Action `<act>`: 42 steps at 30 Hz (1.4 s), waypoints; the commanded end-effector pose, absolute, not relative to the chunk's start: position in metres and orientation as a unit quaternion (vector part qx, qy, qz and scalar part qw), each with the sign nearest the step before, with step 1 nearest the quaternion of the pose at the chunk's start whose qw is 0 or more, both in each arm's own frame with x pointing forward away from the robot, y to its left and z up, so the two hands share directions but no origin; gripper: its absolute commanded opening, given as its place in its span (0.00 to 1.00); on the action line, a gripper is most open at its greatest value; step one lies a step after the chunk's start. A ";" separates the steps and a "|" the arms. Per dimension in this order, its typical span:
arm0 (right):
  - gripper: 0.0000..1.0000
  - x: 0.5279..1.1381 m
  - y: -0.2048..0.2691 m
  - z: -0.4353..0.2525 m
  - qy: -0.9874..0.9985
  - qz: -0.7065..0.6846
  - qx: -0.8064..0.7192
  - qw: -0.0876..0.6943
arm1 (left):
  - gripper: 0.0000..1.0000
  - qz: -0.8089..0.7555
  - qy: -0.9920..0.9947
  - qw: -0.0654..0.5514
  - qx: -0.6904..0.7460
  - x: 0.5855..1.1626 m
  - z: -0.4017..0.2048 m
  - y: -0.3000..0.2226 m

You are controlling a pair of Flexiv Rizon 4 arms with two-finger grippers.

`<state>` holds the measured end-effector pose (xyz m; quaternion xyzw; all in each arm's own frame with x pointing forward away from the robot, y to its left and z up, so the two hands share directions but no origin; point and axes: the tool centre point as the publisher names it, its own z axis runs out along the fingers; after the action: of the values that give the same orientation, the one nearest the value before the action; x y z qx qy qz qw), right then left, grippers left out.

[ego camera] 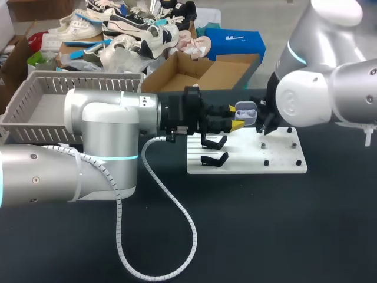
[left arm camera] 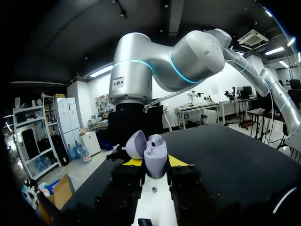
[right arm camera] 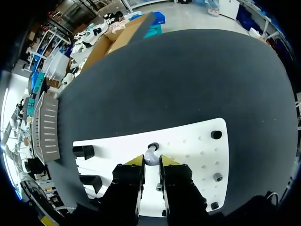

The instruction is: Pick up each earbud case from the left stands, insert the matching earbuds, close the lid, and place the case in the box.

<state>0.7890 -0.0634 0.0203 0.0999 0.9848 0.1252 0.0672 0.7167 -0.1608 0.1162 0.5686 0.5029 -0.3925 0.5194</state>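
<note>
**Earbud about to go into the open case over the white board**
The left gripper (left arm camera: 154, 162) is clamped on the case (left arm camera: 154, 154), lid tipped back, above the white board's (right arm camera: 188, 141) far edge. The right gripper (right arm camera: 151, 161) pinches an earbud (right arm camera: 150, 155) low over the board's middle. In my judgement, line the earbud up over its socket first, lower it straight, and let go only once it is seated, keeping clear of the lid.

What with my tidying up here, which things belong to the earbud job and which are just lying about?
Job: open earbud case in the left gripper; earbud in the right gripper; white board; its empty black stands.
Lying about: grey basket, unless it is the box; white spiral cable, the left arm's own.
</note>
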 end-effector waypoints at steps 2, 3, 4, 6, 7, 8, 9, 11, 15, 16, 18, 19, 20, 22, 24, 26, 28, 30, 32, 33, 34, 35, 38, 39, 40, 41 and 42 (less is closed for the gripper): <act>0.00 0.792 -0.064 0.020 0.985 0.125 0.101 0.064 | 0.00 -0.390 0.504 0.522 0.567 0.715 0.116 -0.161; 0.00 0.791 -0.065 0.021 0.985 0.125 0.101 0.064 | 0.00 -0.390 0.504 0.522 0.567 0.715 0.116 -0.161; 0.00 0.790 -0.066 0.023 0.984 0.126 0.103 0.067 | 0.00 -0.390 0.504 0.522 0.567 0.715 0.116 -0.161; 0.00 0.788 -0.067 0.027 0.983 0.130 0.107 0.073 | 0.00 -0.390 0.504 0.522 0.567 0.715 0.116 -0.161; 0.00 0.787 -0.069 0.029 0.982 0.131 0.109 0.075 | 0.00 -0.390 0.504 0.522 0.567 0.715 0.116 -0.161; 0.00 0.786 -0.069 0.032 0.982 0.132 0.110 0.078 | 0.00 -0.390 0.504 0.522 0.567 0.715 0.116 -0.161; 0.00 0.785 -0.070 0.035 0.982 0.132 0.112 0.081 | 0.00 -0.390 0.504 0.522 0.567 0.715 0.116 -0.161; 0.00 0.783 -0.072 0.042 0.980 0.133 0.116 0.089 | 0.00 -0.390 0.504 0.522 0.567 0.715 0.116 -0.161; 0.00 0.778 -0.078 0.053 0.977 0.132 0.133 0.100 | 0.00 -0.390 0.504 0.522 0.567 0.715 0.116 -0.161; 0.00 0.776 -0.080 0.056 0.976 0.133 0.135 0.104 | 0.00 -0.390 0.504 0.522 0.567 0.715 0.116 -0.161; 0.00 0.771 -0.085 0.062 0.975 0.134 0.143 0.108 | 0.00 -0.390 0.504 0.522 0.567 0.715 0.116 -0.161; 0.00 0.767 -0.087 0.066 0.974 0.134 0.143 0.111 | 0.00 -0.390 0.504 0.522 0.567 0.715 0.116 -0.161; 0.00 0.764 -0.089 0.070 0.974 0.132 0.145 0.113 | 0.00 -0.390 0.504 0.522 0.567 0.715 0.116 -0.161; 0.00 0.757 -0.093 0.079 0.974 0.132 0.144 0.119 | 0.00 -0.390 0.504 0.522 0.567 0.715 0.116 -0.161; 0.00 0.749 -0.098 0.087 0.974 0.130 0.143 0.122 | 0.00 -0.390 0.504 0.522 0.567 0.715 0.116 -0.161; 0.00 0.740 -0.103 0.093 0.973 0.135 0.140 0.125 | 0.00 -0.390 0.504 0.522 0.567 0.715 0.116 -0.161; 0.00 0.731 -0.107 0.099 0.973 0.133 0.138 0.127 | 0.00 -0.390 0.504 0.522 0.567 0.715 0.116 -0.161; 0.00 0.721 -0.110 0.106 0.974 0.134 0.131 0.130 | 0.00 -0.390 0.504 0.522 0.567 0.715 0.116 -0.161; 0.00 0.709 -0.113 0.113 0.974 0.132 0.122 0.135 | 0.00 -0.390 0.504 0.522 0.567 0.715 0.116 -0.161; 0.00 0.704 -0.114 0.117 0.976 0.126 0.116 0.133 | 0.00 -0.390 0.504 0.522 0.567 0.715 0.116 -0.161; 0.00 0.697 -0.114 0.121 0.977 0.124 0.103 0.137 | 0.00 -0.390 0.504 0.522 0.567 0.715 0.116 -0.161; 0.00 0.693 -0.114 0.124 0.978 0.122 0.096 0.137 | 0.00 -0.390 0.504 0.522 0.567 0.715 0.116 -0.161; 0.00 0.676 -0.111 0.136 0.984 0.101 0.048 0.141 | 0.00 -0.390 0.504 0.522 0.567 0.715 0.116 -0.161; 0.00 0.672 -0.111 0.139 0.985 0.094 0.035 0.140 | 0.00 -0.390 0.504 0.522 0.567 0.715 0.116 -0.161; 0.00 0.669 -0.110 0.142 0.986 0.091 0.022 0.142 | 0.00 -0.390 0.504 0.522 0.567 0.715 0.116 -0.161; 0.00 0.662 -0.108 0.147 0.985 0.089 -0.002 0.145 | 0.00 -0.390 0.504 0.522 0.567 0.715 0.116 -0.161; 0.00 0.658 -0.106 0.151 0.986 0.078 -0.018 0.144 | 0.00 -0.390 0.504 0.522 0.567 0.715 0.116 -0.161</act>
<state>0.6845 -0.1060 0.1321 0.0031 0.9894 0.0911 0.1127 0.7167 -0.1608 0.1163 0.5686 0.5029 -0.3925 0.5194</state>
